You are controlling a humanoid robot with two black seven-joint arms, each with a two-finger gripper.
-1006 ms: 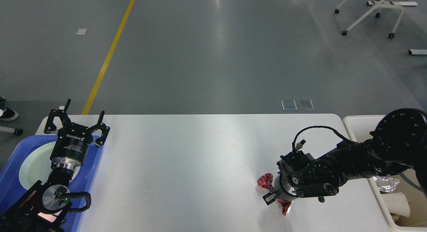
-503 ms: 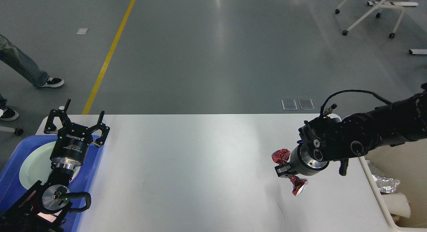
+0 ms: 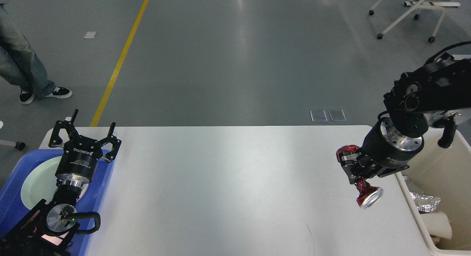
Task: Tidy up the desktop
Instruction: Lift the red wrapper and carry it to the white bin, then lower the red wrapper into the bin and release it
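Desktop (image 3: 228,182) clearance is judged close to finished: the broad white surface is seen bare across its middle, and the only loose item in view has been lifted off it.

At the left edge, a blue tray (image 3: 103,197) with a pale plate (image 3: 35,182) inside is overlapped by the left gripper (image 3: 84,134), whose fingers are spread wide with nothing between them; it is held above the tray's far corner, exactly as it was a second earlier.

Near the right edge, a crushed red drink can (image 3: 362,191) is clamped by the right gripper (image 3: 349,167), its ends flaring out on either side of the closed fingers, clear of the tabletop. A second earlier this can was pinned low on the desktop near the front right; it has since been raised and carried toward the cream bin (image 3: 423,226) standing just beyond the right edge, where silver foil (image 3: 425,202) and paper are already lying.

What appears left is the drop: the can is not yet over the bin's opening. A passer-by's legs (image 3: 22,64) have also come into view on the floor at far left.
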